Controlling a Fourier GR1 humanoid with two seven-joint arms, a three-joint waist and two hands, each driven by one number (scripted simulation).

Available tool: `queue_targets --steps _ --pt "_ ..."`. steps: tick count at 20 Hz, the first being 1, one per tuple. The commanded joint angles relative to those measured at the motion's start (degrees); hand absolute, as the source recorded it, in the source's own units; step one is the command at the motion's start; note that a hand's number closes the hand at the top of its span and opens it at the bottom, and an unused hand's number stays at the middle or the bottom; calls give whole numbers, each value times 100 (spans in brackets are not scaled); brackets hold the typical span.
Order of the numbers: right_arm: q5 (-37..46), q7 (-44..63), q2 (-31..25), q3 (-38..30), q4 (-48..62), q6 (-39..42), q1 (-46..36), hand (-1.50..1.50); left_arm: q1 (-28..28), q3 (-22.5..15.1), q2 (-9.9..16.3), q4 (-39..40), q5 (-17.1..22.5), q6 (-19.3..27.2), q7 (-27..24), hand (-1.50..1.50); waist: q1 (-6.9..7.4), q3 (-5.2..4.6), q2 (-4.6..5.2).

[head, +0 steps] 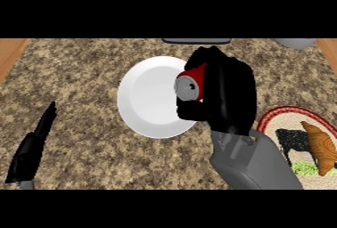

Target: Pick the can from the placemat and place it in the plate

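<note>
Right hand (220,95) curled round can (189,85) | over plate (148,100) right rim

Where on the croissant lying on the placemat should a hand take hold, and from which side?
Judging by its pose, grip the croissant across its thick middle, coming from above: it lies flat on the placemat, long axis running away from the robot, with tapered ends that offer less to hold.

We can read no words, numbers or brand marks anywhere. The red can (189,84), at about one o'clock from the middle, shows only its grey end, with no label we can make out.
</note>
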Motion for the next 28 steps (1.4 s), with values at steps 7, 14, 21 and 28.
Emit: queue_targets --steps 7,14,21,28 --pt "-1325 -271 62 -254 3333 -1134 -1642 150 88 81 95 88 52 -182 -290 0 91 -1 27" --pt "-2540 -886 62 461 4940 -2277 -1905 150 -250 32 45 51 -34 -132 73 0 156 2 48" --pt "-3611 -240 62 865 5763 -3646 -2216 -150 -179 -24 12 84 -56 -176 -162 0 247 1 49" --pt "-3863 -1520 62 494 6102 -5174 -2172 -150 -168 18 8 -91 13 -226 88 0 236 8 68"
